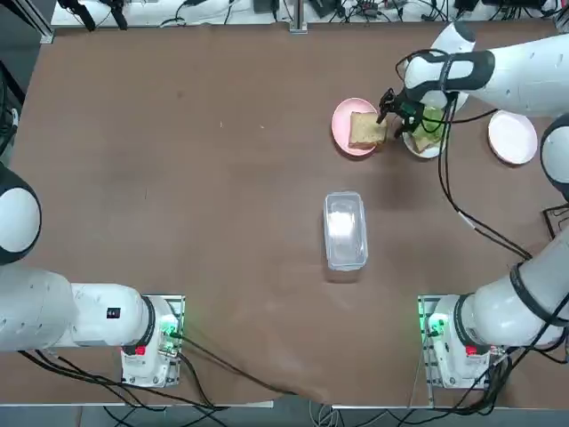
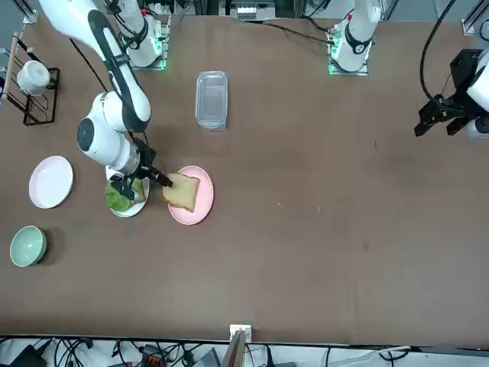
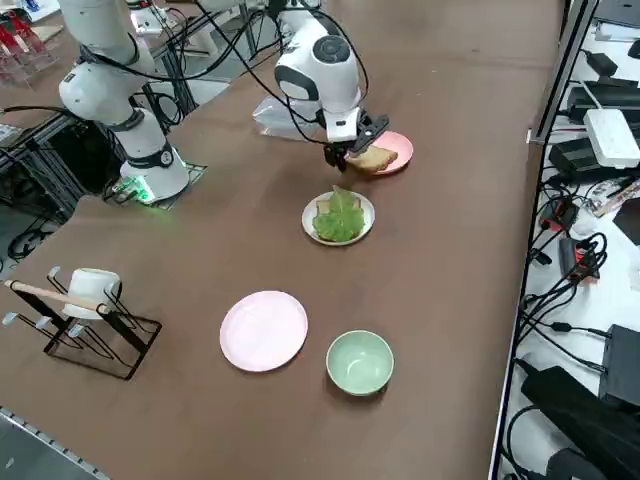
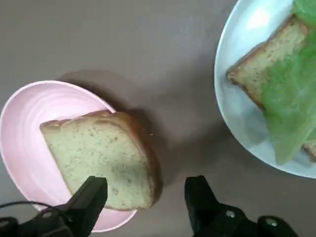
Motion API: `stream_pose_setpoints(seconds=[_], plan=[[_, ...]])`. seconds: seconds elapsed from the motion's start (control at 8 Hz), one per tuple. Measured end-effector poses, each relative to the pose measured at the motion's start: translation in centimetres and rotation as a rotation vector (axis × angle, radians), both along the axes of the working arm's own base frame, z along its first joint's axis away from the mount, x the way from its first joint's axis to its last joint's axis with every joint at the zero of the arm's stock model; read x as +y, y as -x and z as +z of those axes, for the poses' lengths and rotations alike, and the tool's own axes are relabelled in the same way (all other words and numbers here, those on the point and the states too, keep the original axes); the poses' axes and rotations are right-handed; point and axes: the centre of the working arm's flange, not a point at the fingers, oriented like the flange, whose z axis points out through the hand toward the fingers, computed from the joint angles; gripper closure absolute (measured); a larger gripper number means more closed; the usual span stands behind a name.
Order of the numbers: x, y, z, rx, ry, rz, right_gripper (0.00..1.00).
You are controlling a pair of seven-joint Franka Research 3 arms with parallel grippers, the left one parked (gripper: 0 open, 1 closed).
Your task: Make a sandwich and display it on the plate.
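Going left to right in your top view: a clear plastic box (image 1: 345,229) lies by itself near the middle of the surface (image 1: 178,178), well apart from the plates. Past it, toward the far edge, a pink plate (image 1: 342,120) carries one bread slice (image 1: 366,130), and that slice overhangs the plate's rim on the side facing the white plate. Your right end effector (image 1: 392,114) hangs just over that overhanging edge, between the pink plate and the white plate (image 1: 424,149). It is released: the wrist view shows both fingers (image 4: 88,200) spread apart, one over the slice's edge, the other over bare surface, and nothing is gripped between them. You cannot tell whether a fingertip touches the bread. The white plate sits just beside the pink one, not touching, and holds a second bread slice (image 4: 256,74) with a green lettuce leaf (image 3: 341,214) lying on top. So the sandwich is only partly stacked: bread and lettuce on the white plate, the other slice on the pink plate. Further right, near the surface's right edge, a second pink plate (image 1: 512,137) lies apart. In the side view a pale-green bowl (image 3: 359,362) stands near that plate, and a wire rack with a mug (image 3: 88,290) sits on the left.
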Motion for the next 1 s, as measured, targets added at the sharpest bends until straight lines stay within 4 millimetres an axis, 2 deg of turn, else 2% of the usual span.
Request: stream_pose_setpoints(seconds=[0.25, 0.62, 0.75, 1.0], plan=[[-0.1, -0.1, -1.2, -0.012, 0.005, -0.010, 0.04], [0.2, -0.2, -2.0, -0.016, 0.006, -0.009, 0.11], [0.4, -0.2, -1.9, -0.017, 0.005, -0.006, 0.19], [0.8, -0.3, -1.7, -0.023, 0.003, -0.001, 0.59]])
